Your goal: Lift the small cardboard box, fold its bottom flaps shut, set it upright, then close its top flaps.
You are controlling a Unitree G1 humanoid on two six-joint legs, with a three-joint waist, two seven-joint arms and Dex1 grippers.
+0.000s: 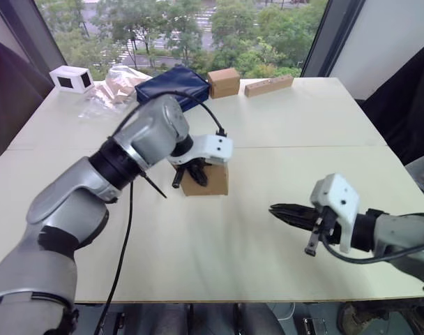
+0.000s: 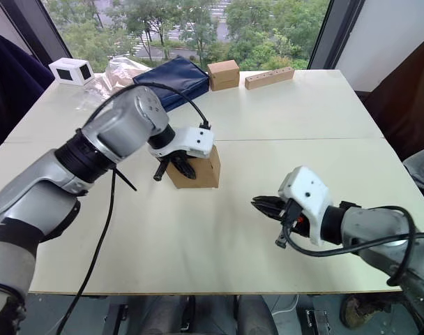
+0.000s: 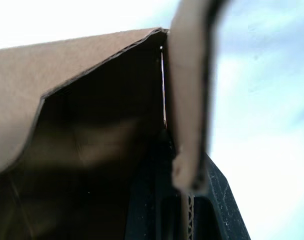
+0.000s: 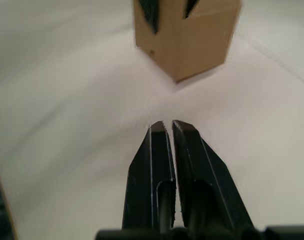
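The small cardboard box is being kept near the middle of the counter, one wall being pinched by the left end effector, one finger inside and one outside, probably so it can be lifted. The right end effector, fingers clenched on nothing, is being held low and well apart from the box, pointed toward it.

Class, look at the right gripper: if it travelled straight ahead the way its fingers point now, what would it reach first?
Most likely the small cardboard box. The right gripper, fingers shut, hovers over bare table and aims at the box, which the left gripper holds. Its height over the table is hard to judge, so it might graze the tabletop first.
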